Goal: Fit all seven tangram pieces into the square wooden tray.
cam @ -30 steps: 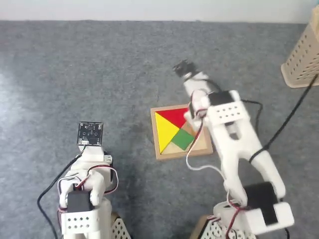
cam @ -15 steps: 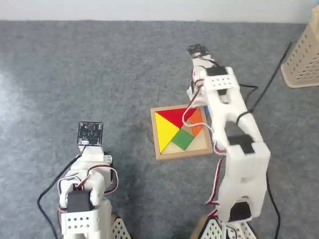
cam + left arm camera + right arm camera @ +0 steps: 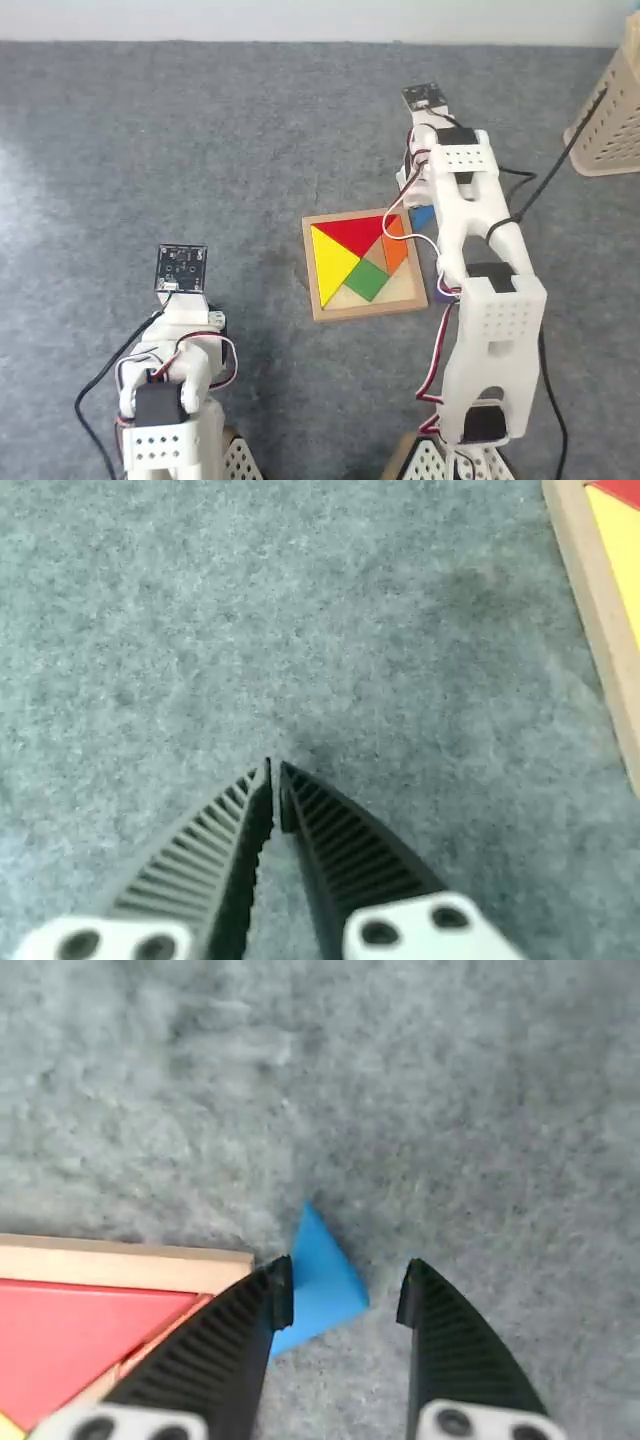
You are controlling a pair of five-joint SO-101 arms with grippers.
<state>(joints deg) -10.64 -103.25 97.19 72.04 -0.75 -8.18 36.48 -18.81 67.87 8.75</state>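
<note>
From the high view I see the square wooden tray in the middle of the grey carpet, with red, yellow, green and orange pieces lying in it. A blue triangle lies on the carpet just right of the tray's far right corner, partly under my right arm, which stretches far over that side. My left arm sits folded at the near left, well apart from the tray.

On the left wrist view, the left gripper has its jaws together over bare carpet, with the tray's rim off to one side.

On the right wrist view, the right gripper has its jaws apart, straddling the blue triangle. The triangle's sharp corner points far, and its long axis runs roughly near to far. It lies just beside the tray's corner.
</note>
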